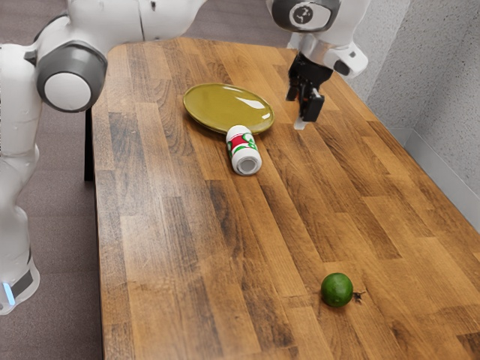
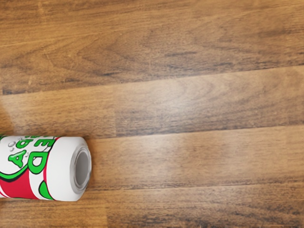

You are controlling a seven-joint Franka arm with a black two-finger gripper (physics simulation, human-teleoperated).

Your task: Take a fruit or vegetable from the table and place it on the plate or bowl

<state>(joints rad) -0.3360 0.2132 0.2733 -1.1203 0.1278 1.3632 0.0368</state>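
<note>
My pincer (image 1: 305, 120) hangs over the desk (image 1: 187, 247) just beside the plate (image 1: 225, 105), can't tell how wide it's open, and the lime (image 1: 337, 289) sits well apart near the front edge, so I'd guess no pick yet.

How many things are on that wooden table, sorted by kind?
Round green lime fruit: 1
Glossy olive-green plate: 1
White can with red-and-green label, lying on its side: 1
Total: 3
</note>
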